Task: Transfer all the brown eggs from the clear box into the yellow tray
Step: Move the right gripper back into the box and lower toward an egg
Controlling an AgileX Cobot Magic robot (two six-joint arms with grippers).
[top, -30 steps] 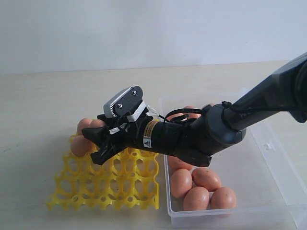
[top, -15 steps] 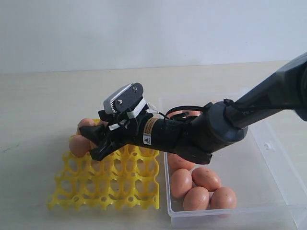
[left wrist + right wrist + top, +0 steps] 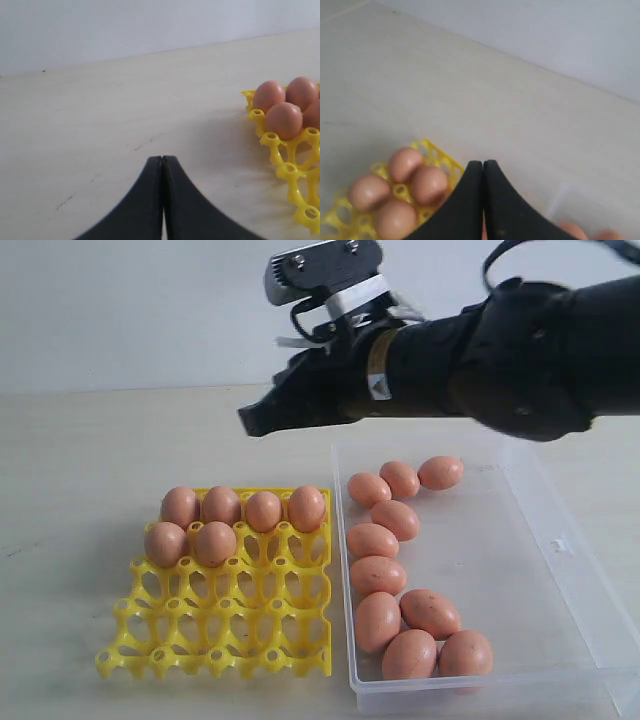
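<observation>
The yellow tray (image 3: 130,660) lies at the left with several brown eggs (image 3: 215,543) in its two back rows. Several more brown eggs (image 3: 372,540) lie along the left side of the clear box (image 3: 560,540), which stands to the right of the tray. My right gripper (image 3: 250,425) hangs high over the gap between tray and box, shut and empty. The right wrist view shows it (image 3: 482,164) shut, above the tray's eggs (image 3: 427,184). My left gripper (image 3: 162,159) is shut over bare table, beside a corner of the tray (image 3: 295,175). It is outside the exterior view.
The front rows of tray cups (image 3: 240,625) hold nothing. The right half of the box floor (image 3: 520,570) is bare. A small latch tab (image 3: 563,545) sits on the box's right wall. Pale tabletop (image 3: 90,460) surrounds both.
The right gripper left an egg in the tray's second row, beside the one there. It then rose up and to the right, and its jaws went from open to shut.
</observation>
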